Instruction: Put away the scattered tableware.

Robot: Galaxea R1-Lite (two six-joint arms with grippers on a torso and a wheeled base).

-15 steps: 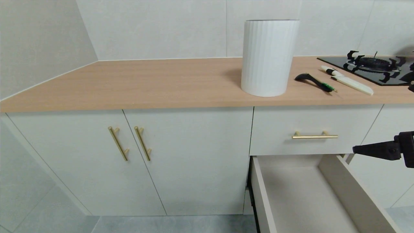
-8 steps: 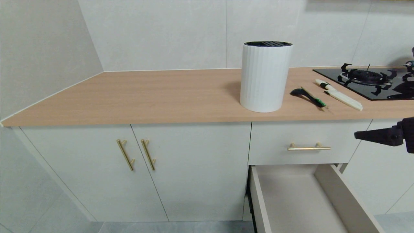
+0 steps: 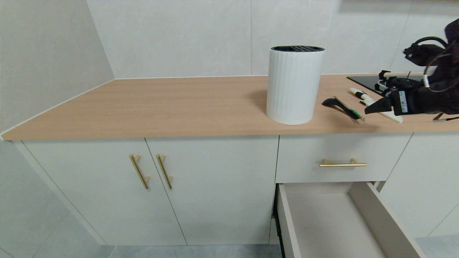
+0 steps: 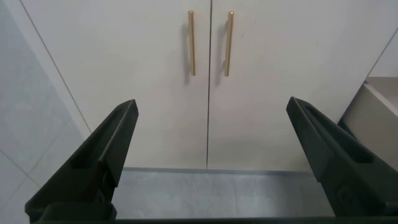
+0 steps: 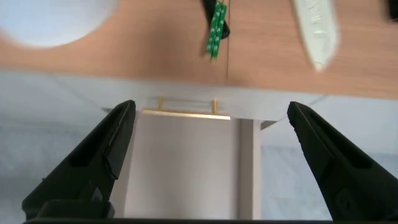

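Plainly, nothing looks put away yet. The white knife [image 3: 376, 104] and the black-handled utensil [image 3: 342, 106] with its green-patterned end both lie flat on the bench [image 3: 179, 104]. They are just beside each other, between the white ribbed holder [image 3: 294, 86] and the hob [image 3: 362, 79]. The holder stands upright near the bench's front edge, and no handle sticks out of its slotted black top. The lower drawer [image 3: 380, 215] beneath is pulled open, with none of the tableware in the part that shows. The right tool [image 3: 373, 107] hovers at the bench's front edge close by the knife, its fingers spread apart and gripping nothing. In its own wrist view the utensil and the knife tip lie beyond the fingertips, not between them. The left tool [image 4: 211, 107] sits low, facing the closed cupboard doors [image 4: 267, 93], well apart from the tableware, and its fingers are likewise wide apart with nothing between them. By my reading the groundwork is laid, since a place stands open to receive things, while all of the putting away is left. Each of the two pieces has to be grasped, lifted and set down in the holder or the drawer. Which of those is meant I cannot tell.
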